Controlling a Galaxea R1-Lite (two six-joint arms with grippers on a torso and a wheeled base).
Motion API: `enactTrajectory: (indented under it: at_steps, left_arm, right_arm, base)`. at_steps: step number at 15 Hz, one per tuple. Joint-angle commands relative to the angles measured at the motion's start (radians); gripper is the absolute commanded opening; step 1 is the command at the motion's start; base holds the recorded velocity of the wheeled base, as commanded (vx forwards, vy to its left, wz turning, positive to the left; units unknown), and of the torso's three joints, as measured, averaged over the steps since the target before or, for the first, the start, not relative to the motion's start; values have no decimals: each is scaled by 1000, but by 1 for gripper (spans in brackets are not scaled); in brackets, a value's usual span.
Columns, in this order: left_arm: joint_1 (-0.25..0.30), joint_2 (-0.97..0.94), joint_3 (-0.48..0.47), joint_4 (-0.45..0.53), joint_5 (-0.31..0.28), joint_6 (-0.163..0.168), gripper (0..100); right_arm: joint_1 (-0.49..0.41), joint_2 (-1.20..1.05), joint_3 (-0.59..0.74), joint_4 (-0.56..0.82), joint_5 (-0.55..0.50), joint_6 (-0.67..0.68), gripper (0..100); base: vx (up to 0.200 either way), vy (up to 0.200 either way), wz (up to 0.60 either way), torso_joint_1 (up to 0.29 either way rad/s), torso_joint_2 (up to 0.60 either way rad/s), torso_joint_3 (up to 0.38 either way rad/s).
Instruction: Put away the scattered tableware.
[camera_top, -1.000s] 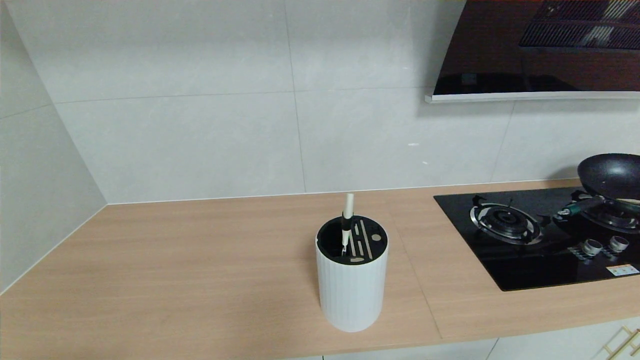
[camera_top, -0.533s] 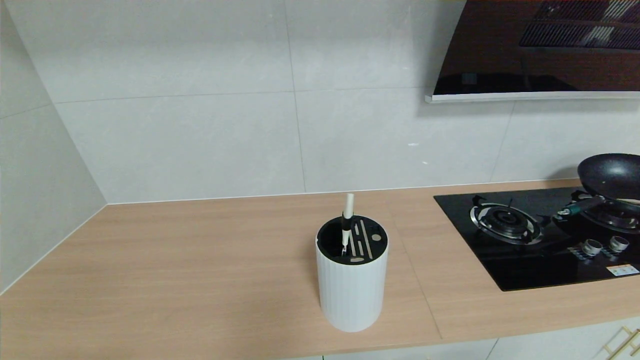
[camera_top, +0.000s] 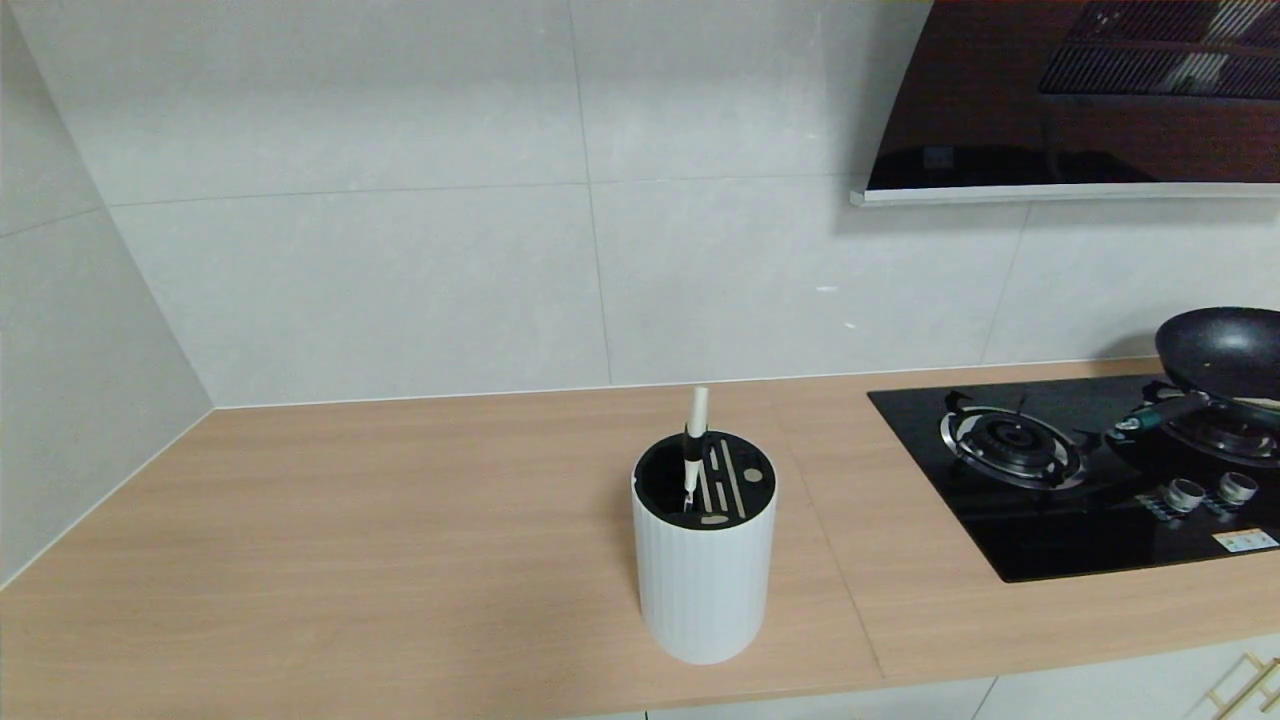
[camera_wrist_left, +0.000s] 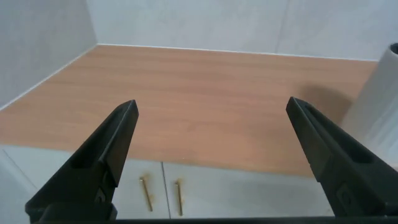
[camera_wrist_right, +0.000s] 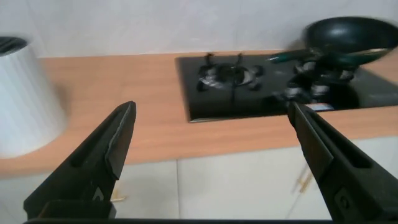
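A white ribbed utensil holder (camera_top: 704, 570) with a black slotted top stands near the front of the wooden counter (camera_top: 400, 520). One utensil with a cream handle (camera_top: 696, 415) stands upright in a slot. The holder's side shows at the edge of the left wrist view (camera_wrist_left: 379, 102) and of the right wrist view (camera_wrist_right: 25, 99). My left gripper (camera_wrist_left: 211, 158) is open, held in front of the counter's edge above the cabinet doors. My right gripper (camera_wrist_right: 211, 162) is open too, off the counter's front, between the holder and the hob.
A black gas hob (camera_top: 1080, 480) fills the counter's right end, with a dark wok (camera_top: 1220, 350) on its far burner. A range hood (camera_top: 1070, 100) hangs above it. Tiled walls close the back and left. Cabinet doors with gold handles (camera_wrist_left: 161, 196) lie below the counter.
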Motion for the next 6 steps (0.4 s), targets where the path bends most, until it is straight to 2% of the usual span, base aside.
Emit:
enactTrajectory:
  at_steps: [1, 3, 6]
  left_arm:
    - [-1, 2, 0, 13, -26, 41, 100]
    - [-6, 8, 0, 13, -40, 60, 100]
    - [-6, 3, 0, 13, -46, 54, 100]
  right_arm:
    - [2, 1, 0, -2, 21, -13, 100]
    - [2, -1, 0, -2, 21, -9, 100]
    - [2, -1, 0, -2, 21, -7, 100]
  base:
    - [0, 0, 0, 0, 0, 0]
    - [0, 0, 0, 0, 0, 0]
    - [0, 0, 0, 0, 0, 0]
